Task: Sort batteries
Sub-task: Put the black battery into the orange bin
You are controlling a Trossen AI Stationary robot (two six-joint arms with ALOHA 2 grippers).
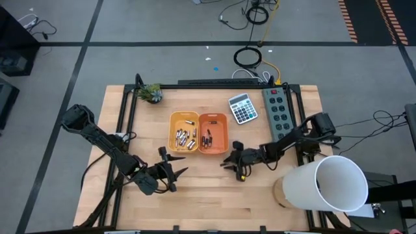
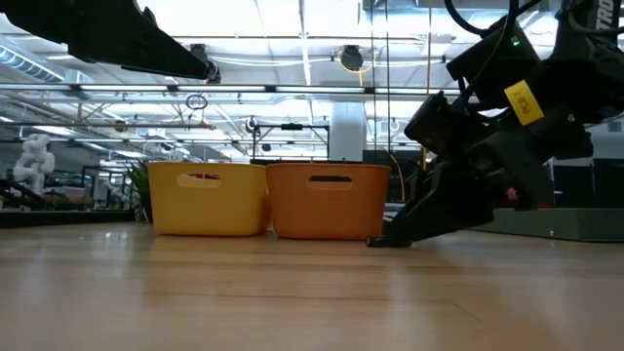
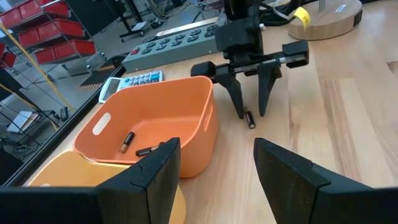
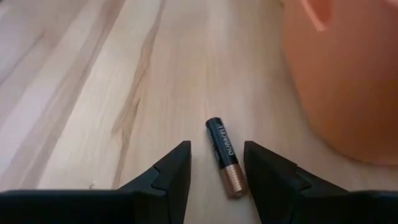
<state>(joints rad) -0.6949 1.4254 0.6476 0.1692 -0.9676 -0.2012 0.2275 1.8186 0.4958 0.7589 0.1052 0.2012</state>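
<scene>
One dark battery with a copper end (image 4: 223,155) lies flat on the wooden table, just in front of the orange tray's right end. My right gripper (image 4: 216,149) is open and low at the table top. Its two fingers stand on either side of this battery (image 3: 249,118), and a narrow gap shows on each side. The orange tray holds dark batteries (image 3: 127,142). The yellow tray (image 1: 184,130) beside it holds several pale silvery batteries (image 1: 185,138). My left gripper (image 1: 172,170) hovers open above the table in front of the trays, with nothing between its fingers.
To the right of the trays lie a grey calculator (image 1: 242,108) and a power strip (image 1: 278,110). A small plant (image 1: 151,93) stands at the far left. A large white cylinder (image 1: 331,185) on a round wooden base stands at the near right. Bare table lies along the near edge.
</scene>
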